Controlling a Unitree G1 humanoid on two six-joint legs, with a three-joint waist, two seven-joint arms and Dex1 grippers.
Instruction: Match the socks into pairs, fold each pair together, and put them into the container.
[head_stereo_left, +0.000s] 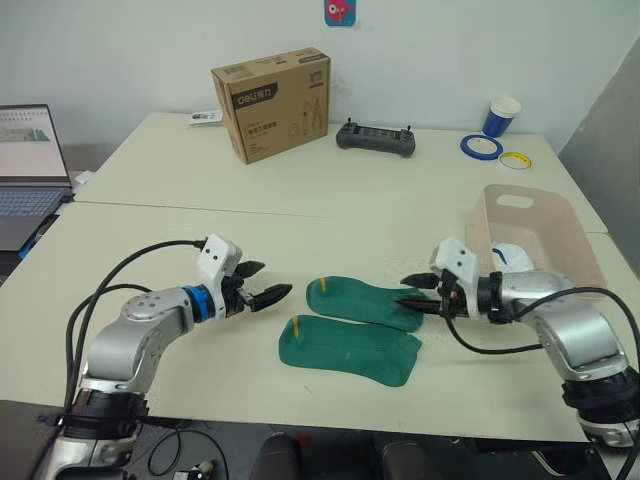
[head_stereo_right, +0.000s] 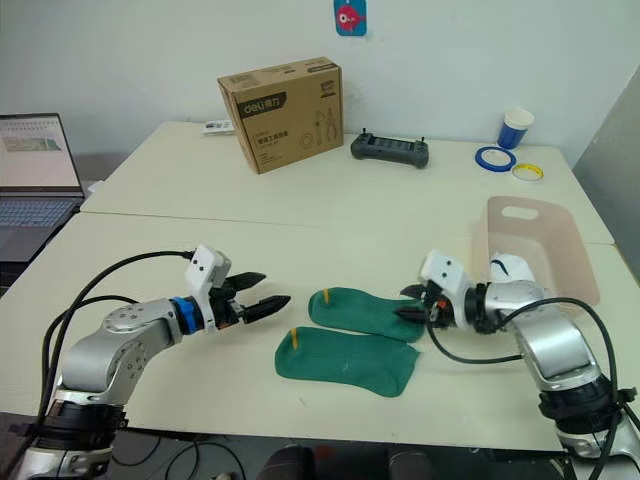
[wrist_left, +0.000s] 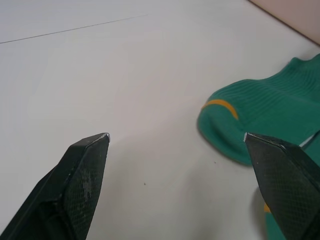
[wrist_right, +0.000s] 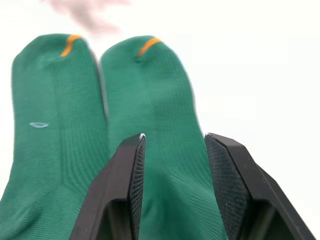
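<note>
Right pincer: the right pincer (head_stereo_left: 412, 297) is above the cuff end of the farther green sock (head_stereo_left: 365, 301); in the right wrist view its two fingers (wrist_right: 125, 185) straddle a ridge of green fabric with a narrow gap, so it looks to be clear of that sock, holding nothing.
Likely reason: this sock already lies beside its mate.
Left pincer: the left pincer (head_stereo_left: 268, 294) is released, fingers (wrist_left: 80, 175) spread wide, hovering just beside the toe ends and touching nothing.
Its purpose, as a guess: poised to catch the toe with the orange mark (wrist_left: 220, 104) while the other arm is at the cuff.
Green pair: the nearer green sock (head_stereo_left: 347, 350) lies flat beside the farther one, toes toward the left arm, edges touching or nearly so; matched, not yet folded.
Tub: the pinkish tub (head_stereo_left: 545, 235) stands on the desk (head_stereo_left: 150, 230) just behind the right arm; something white and blue shows inside, partly hidden by the arm.
Farther back: cardboard box (head_stereo_left: 272, 103), a black controller (head_stereo_left: 376, 138), paper cup (head_stereo_left: 501, 116), tape rolls (head_stereo_left: 481, 147), a laptop (head_stereo_left: 30, 170).
</note>
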